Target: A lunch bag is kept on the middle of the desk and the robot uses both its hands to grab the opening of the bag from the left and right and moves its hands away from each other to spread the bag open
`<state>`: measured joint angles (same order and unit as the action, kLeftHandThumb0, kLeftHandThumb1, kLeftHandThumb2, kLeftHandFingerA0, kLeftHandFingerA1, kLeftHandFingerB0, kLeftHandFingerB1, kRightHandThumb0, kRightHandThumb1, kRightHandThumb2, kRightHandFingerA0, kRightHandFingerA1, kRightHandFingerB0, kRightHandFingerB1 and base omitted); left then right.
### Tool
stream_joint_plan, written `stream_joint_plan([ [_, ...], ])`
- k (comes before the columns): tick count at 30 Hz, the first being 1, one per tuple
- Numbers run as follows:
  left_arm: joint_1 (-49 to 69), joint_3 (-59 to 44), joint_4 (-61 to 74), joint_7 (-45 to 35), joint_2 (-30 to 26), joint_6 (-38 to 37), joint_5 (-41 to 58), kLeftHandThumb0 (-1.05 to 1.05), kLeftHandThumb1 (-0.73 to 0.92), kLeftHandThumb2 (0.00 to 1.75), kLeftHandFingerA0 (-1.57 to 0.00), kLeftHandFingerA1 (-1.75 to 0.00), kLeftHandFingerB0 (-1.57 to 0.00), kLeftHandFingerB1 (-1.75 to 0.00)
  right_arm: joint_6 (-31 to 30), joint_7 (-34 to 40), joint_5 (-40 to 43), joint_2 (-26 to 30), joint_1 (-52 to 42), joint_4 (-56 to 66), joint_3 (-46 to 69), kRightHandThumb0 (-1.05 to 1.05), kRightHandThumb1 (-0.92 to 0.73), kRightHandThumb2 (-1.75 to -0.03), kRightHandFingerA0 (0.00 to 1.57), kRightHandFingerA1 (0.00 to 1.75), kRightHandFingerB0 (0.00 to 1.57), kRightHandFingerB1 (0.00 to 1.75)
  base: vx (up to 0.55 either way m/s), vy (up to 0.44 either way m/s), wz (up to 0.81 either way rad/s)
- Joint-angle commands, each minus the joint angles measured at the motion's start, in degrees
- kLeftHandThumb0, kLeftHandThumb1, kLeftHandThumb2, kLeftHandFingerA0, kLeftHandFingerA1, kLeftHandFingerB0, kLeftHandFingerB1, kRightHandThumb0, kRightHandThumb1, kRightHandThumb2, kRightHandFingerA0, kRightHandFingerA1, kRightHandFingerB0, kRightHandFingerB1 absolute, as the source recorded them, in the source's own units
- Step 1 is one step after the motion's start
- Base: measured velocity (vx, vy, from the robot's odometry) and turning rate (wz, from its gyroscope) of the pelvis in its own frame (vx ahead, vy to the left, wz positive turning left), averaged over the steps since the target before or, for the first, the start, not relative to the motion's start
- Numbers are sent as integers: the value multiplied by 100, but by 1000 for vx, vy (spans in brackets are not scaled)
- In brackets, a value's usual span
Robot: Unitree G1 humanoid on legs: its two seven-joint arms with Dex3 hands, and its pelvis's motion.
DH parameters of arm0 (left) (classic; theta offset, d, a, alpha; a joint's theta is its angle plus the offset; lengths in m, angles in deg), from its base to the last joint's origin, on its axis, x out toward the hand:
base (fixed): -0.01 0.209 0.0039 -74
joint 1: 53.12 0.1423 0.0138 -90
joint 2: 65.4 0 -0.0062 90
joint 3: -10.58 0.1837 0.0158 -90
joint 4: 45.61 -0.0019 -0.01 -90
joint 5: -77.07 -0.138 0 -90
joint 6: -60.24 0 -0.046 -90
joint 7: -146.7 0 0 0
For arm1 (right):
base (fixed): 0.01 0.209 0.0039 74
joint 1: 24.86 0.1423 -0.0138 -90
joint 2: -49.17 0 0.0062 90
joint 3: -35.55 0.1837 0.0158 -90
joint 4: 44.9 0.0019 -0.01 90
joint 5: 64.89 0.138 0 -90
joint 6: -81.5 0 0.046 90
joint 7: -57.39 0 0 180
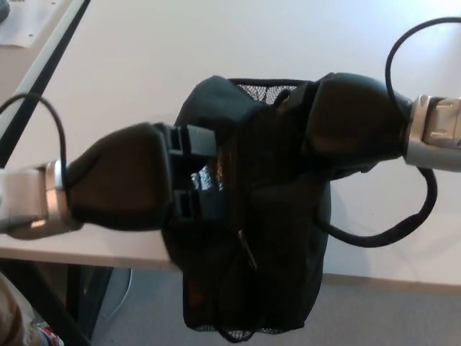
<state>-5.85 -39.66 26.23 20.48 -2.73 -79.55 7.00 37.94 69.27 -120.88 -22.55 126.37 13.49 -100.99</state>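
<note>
Bag [252, 238], black, sits at the near edge of the desk [130, 65], its near end hanging over that edge. Its long axis runs from the near edge toward the far edge, and the opening follows that axis along the top. A mesh panel shows at the far end, a zipper pull [247, 249] lies near the middle, and one handle [389, 231] loops out on the right.

Left hand [126, 186] presses in from the left, its fingers [193, 141] closed onto the left lip of the opening, with a pale glimpse of lining just beside them. Right hand [346, 126] comes in from the right at the far end; its fingers seem to be sunk into the fabric of the right lip, though they are mostly hidden, so that grip is a judgement rather than something plainly seen.

The two hands face each other across the opening, the right one further from the near edge than the left. Since the slit lies between them and runs across their line, pulling each hand outward toward its own side should part the lips. The gap looks only slightly open so far. The overhang could let the bag tip off the near edge.
</note>
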Motion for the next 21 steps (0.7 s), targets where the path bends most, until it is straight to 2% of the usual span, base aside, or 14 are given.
stream_joint_plan([
  [1,450,-65,-595,588,-199,-272,-49,-37,21,137,-114,-172,-101,-152,272,-78,-377,279,-257,127,36,-42,-55,-58,88,175,88,122,0,0,0],
  [2,554,-108,-802,498,-228,-347,105,-36,20,138,-111,-173,-98,-155,291,22,-362,340,-371,156,88,-43,-53,-57,87,175,82,142,0,0,0],
  [3,590,-129,-887,473,-234,-382,151,-36,20,138,-111,-173,-98,-155,304,65,-366,361,-419,168,116,-43,-53,-57,87,175,82,142,0,0,0],
  [4,794,-216,-923,546,-319,-277,182,-38,22,135,-109,-173,-95,-156,340,5,-241,394,-515,203,185,-44,-36,-80,118,141,99,129,0,0,0],
  [5,1128,-398,-1171,679,-383,-213,385,-33,25,114,-132,-144,-115,-133,396,185,-81,515,-800,287,368,-36,-53,-61,87,175,73,170,0,0,0],
  [6,1240,-474,-1271,721,-390,-210,460,-33,25,114,-132,-144,-115,-133,420,262,-43,557,-917,324,456,-36,-53,-61,87,175,73,170,0,0,0],
  [7,1406,-605,-1420,751,-405,-267,609,-23,20,127,-104,-175,-90,-162,474,254,105,614,-1097,363,610,-35,-53,-62,87,175,70,174,0,0,0],
  [12,2131,-1176,-2249,1070,-450,-443,1176,-18,24,126,-99,-175,-91,-161,587,587,684,843,-2152,443,1435,-29,-50,-62,88,175,81,164,0,0,0],
  [16,2613,-1413,-2610,1355,-547,-480,1280,-16,37,123,-98,-175,-85,-165,994,1875,200,1083,-2738,219,1831,-27,-52,-66,91,174,83,163,0,0,0],
  [17,2776,-1489,-2731,1412,-549,-550,1405,-24,44,117,-127,-142,-112,-132,1053,2449,8,1153,-2916,48,1869,-27,-52,-69,91,174,82,166,0,0,0],
  [18,2923,-1566,-2850,1424,-537,-614,1551,-24,44,117,-127,-142,-112,-132,1094,2999,-177,1208,-3065,-131,1881,-27,-52,-69,91,174,82,166,0,0,0],
  [19,3082,-1671,-2947,1377,-491,-653,1757,-23,44,125,-101,-175,-89,-161,1096,3546,-358,1233,-3157,-386,1797,-29,-55,-72,90,174,79,168,0,0,0],
  [20,3139,-1714,-2979,1355,-472,-666,1832,-23,44,125,-101,-175,-89,-161,1094,3752,-429,1241,-3182,-484,1755,-29,-55,-72,90,174,79,168,0,0,0],
  [21,3272,-1751,-3101,1413,-445,-766,1912,-24,43,126,-101,-175,-88,-157,780,4451,-729,1290,-3327,-698,1572,-31,-60,-73,91,175,78,172,0,0,0],
])
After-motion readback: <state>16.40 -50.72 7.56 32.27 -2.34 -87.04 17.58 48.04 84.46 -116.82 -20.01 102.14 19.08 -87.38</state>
